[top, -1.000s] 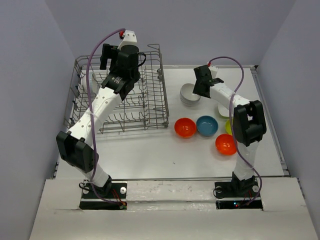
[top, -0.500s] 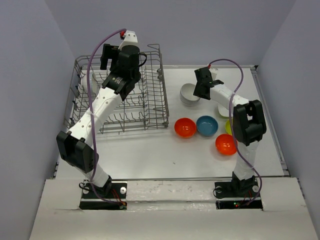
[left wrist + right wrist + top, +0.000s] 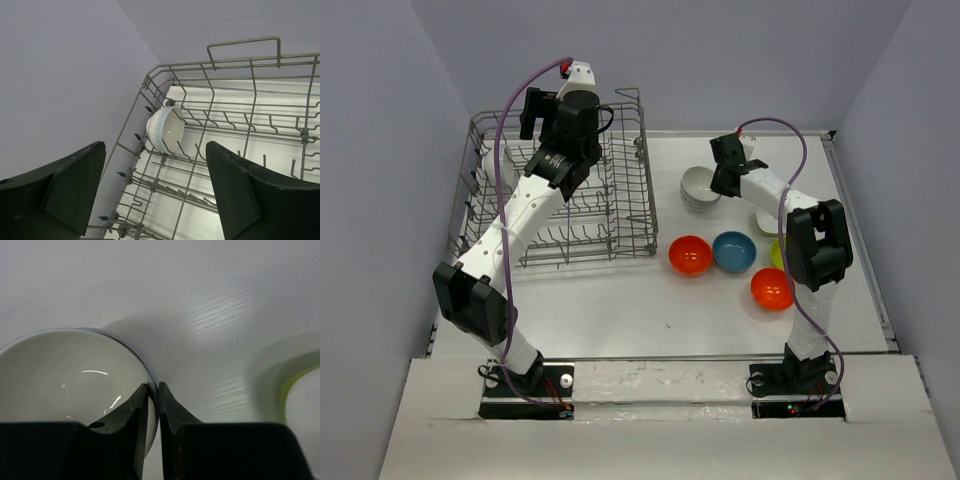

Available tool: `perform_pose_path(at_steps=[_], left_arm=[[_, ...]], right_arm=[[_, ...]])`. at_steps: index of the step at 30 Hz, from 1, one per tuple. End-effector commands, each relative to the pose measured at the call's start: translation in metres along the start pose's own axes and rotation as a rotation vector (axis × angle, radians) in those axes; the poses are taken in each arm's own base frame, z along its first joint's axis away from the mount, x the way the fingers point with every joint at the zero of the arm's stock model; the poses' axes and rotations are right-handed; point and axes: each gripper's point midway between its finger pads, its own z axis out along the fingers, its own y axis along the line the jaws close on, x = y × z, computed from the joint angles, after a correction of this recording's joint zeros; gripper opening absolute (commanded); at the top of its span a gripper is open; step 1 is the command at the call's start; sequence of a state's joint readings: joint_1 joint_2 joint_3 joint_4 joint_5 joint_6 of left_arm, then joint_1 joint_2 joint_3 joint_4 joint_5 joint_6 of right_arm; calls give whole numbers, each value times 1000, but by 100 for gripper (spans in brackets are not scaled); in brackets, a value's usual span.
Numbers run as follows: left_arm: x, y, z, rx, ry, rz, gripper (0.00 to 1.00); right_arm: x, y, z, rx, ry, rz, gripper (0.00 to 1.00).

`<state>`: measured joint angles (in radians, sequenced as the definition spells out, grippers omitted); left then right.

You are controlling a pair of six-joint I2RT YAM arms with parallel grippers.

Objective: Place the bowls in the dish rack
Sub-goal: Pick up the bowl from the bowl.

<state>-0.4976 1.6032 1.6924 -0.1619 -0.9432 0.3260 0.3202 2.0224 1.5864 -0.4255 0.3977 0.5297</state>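
The right gripper [image 3: 153, 387] is pressed nearly together on the rim of the top white bowl [image 3: 75, 375], one finger inside the wall and one outside. That bowl sits on the stack of white bowls [image 3: 698, 188] toward the far edge of the desk [image 3: 620, 310], just right of the dish rack [image 3: 646, 200]. Such a thin pinch on a glossy rim looks risky: a lift could let the bowl swing, slip out, and drop onto the stack. The bowl beneath may also cling and ride up with it, then fall. The yellow-green bowl [image 3: 300, 390] lies near on the right and could be nudged. Carrying left, the bowl might clip the rack's raised wires. The left gripper [image 3: 156, 170] hangs spread wide over the rack, holding nothing, above a racked white bowl [image 3: 166, 131] in the far left corner, so the arms could crowd there.
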Motion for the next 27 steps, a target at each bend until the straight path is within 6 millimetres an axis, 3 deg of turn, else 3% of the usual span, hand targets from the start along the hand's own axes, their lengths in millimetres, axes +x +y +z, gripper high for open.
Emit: perform_pose_path(at_steps=[1, 10, 27], left_arm=[[-8, 6, -3, -28, -22, -39, 94], [-6, 4, -2, -27, -20, -36, 94], [-5, 2, -2, -22, -19, -32, 94]], right_arm=[[-8, 1, 4, -5, -31, 21, 16], [-24, 6, -10, -37, -59, 30, 4], [-48, 10, -37, -78, -97, 27, 6]])
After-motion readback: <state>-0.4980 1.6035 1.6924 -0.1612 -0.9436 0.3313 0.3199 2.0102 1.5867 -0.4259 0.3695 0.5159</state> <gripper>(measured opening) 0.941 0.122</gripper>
